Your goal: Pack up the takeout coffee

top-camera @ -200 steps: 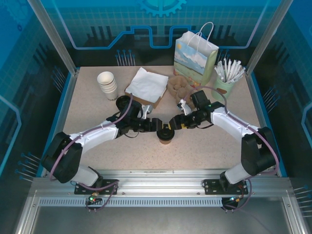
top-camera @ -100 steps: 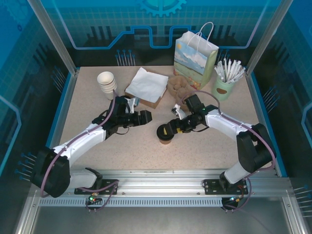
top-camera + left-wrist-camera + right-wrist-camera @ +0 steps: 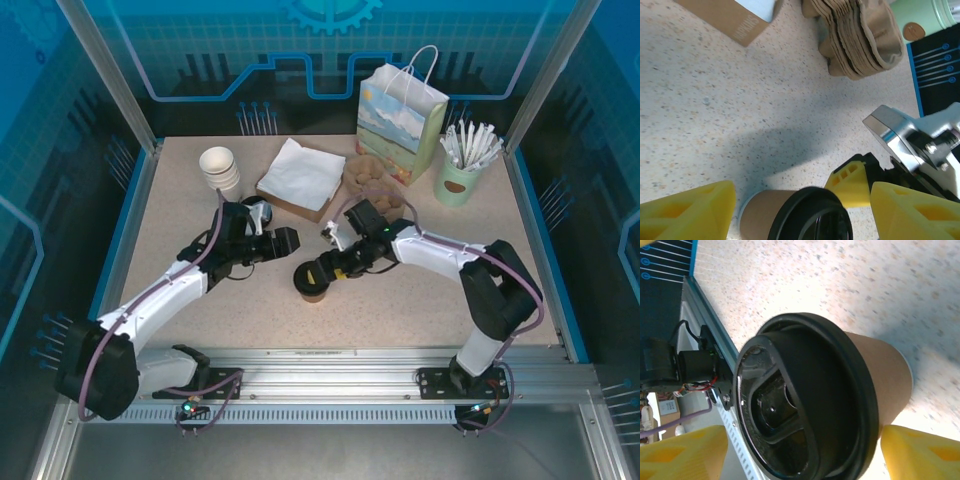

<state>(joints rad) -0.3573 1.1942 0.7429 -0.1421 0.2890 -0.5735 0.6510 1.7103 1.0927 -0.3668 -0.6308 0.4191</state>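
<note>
Top and wrist views, takeout-coffee packing. Over the last second the left end effector (image 3: pixel 288 240) has drawn back from the cup (image 3: pixel 312 284), where it earlier faced the right end effector (image 3: pixel 322 273) across it. It now hangs off to one side with its jaws released and nothing between them. The cup has meanwhile slid across the surface (image 3: pixel 420 300) with the right end effector, mainly to the left and away from the bag (image 3: pixel 400 118).

For you this means the cup is now the right arm's alone. The lid is on, and packing proper is not begun — the bag stands well beyond the right end effector, at the far side.

The cup stands upright on the surface between the right end effector's fingers, one on each side at lid height. The left wrist view shows one of those fingers against the lid. Though the cup has travelled with it, read the right end effector as open — only nudging the cup along, not grasping it.
</note>
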